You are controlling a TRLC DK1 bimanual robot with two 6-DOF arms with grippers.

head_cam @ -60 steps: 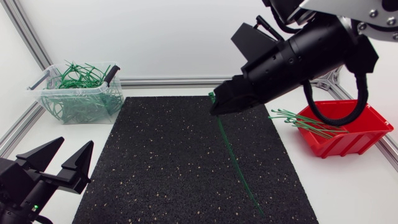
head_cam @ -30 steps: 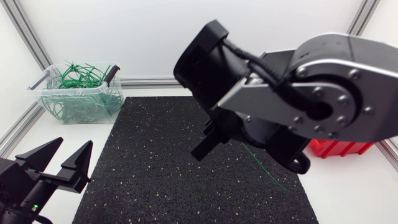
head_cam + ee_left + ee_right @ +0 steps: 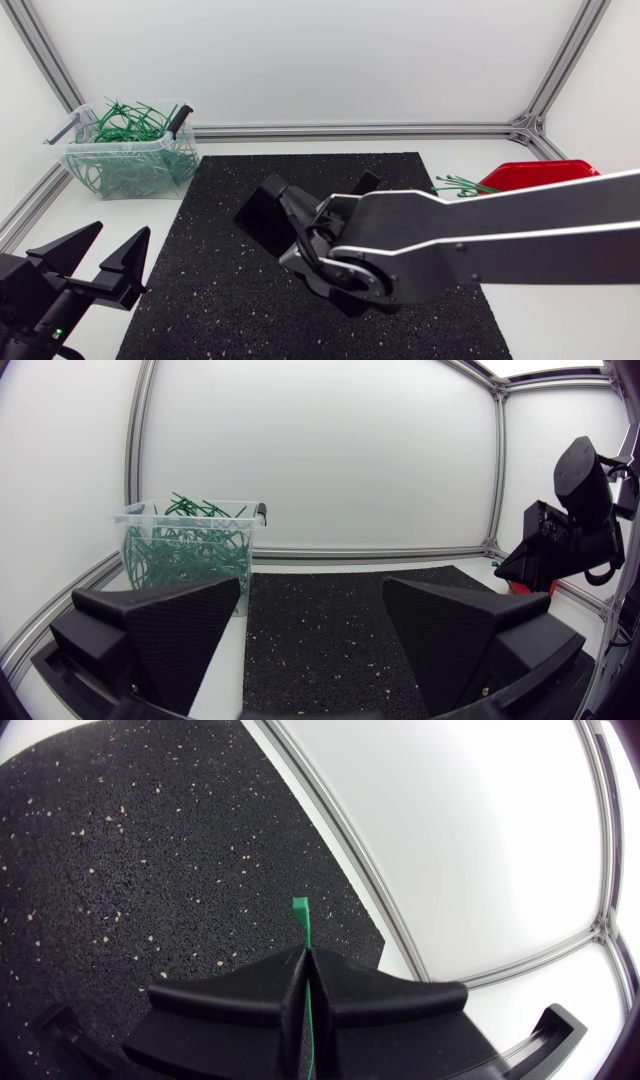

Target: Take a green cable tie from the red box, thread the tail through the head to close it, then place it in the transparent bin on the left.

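Over the middle of the black mat (image 3: 225, 185) stretches my right arm (image 3: 480, 235), entering from the right edge. The transparent bin (image 3: 130, 170) stands off the mat's far left corner, the red box (image 3: 530, 173) off its far right corner. My left gripper (image 3: 118, 235) hangs spread wide at the near left corner. My right gripper (image 3: 303, 960) is clamped on a green cable tie (image 3: 300, 915), whose head pokes past the fingertips.

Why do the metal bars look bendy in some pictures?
Left wrist view: the fisheye lens bows the frame bars near the edges. Right wrist view: the same lens curves them beyond the black mat. Head view: they look straight.
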